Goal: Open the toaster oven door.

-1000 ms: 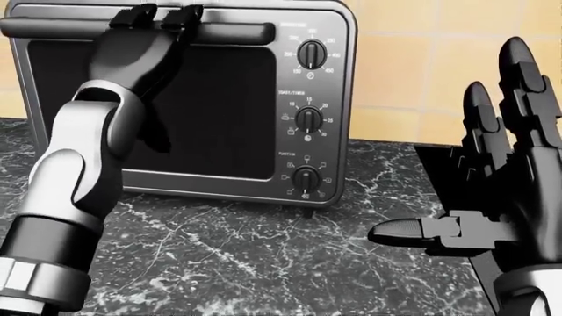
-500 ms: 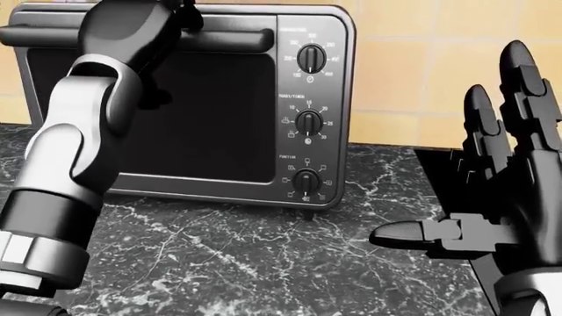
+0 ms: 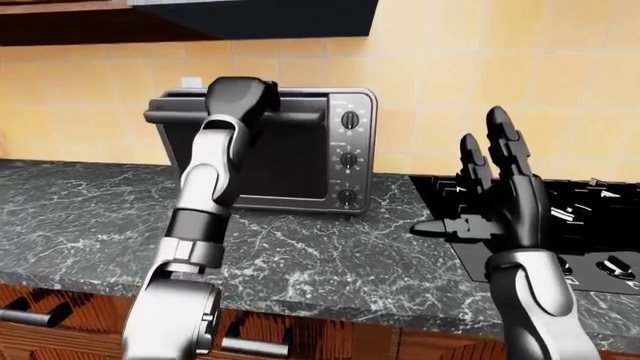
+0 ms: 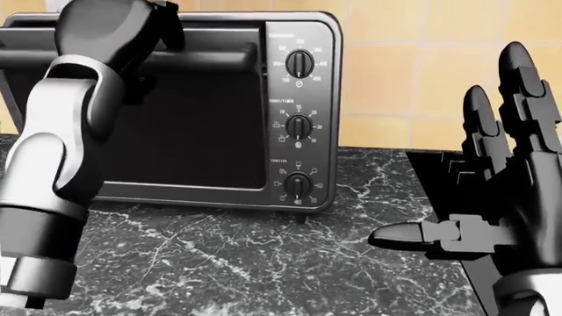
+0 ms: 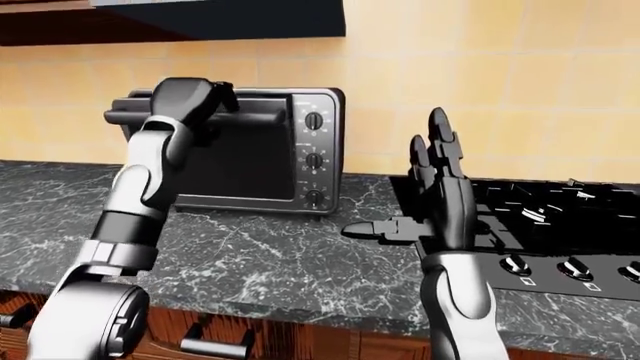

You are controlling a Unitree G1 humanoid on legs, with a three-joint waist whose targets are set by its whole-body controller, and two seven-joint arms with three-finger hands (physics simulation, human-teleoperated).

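The toaster oven stands on the dark marble counter against the tiled wall, with three knobs down its right side. Its dark glass door has a black bar handle along the top, and the door's top leans slightly outward. My left hand reaches up and is hooked over the handle's middle; the wrist hides most of its fingers. My right hand is open and empty, fingers upright, thumb out, to the right of the oven above the counter.
A black cooktop with front knobs lies at the right, just behind my right hand. A dark wall cabinet hangs above the oven. Wooden drawers with bar handles run below the counter edge.
My left arm has lifted and pulled at the handle. The handle has dropped relative to the knobs, so the door has tipped out a little. The view shifted slightly. The right hand is still.
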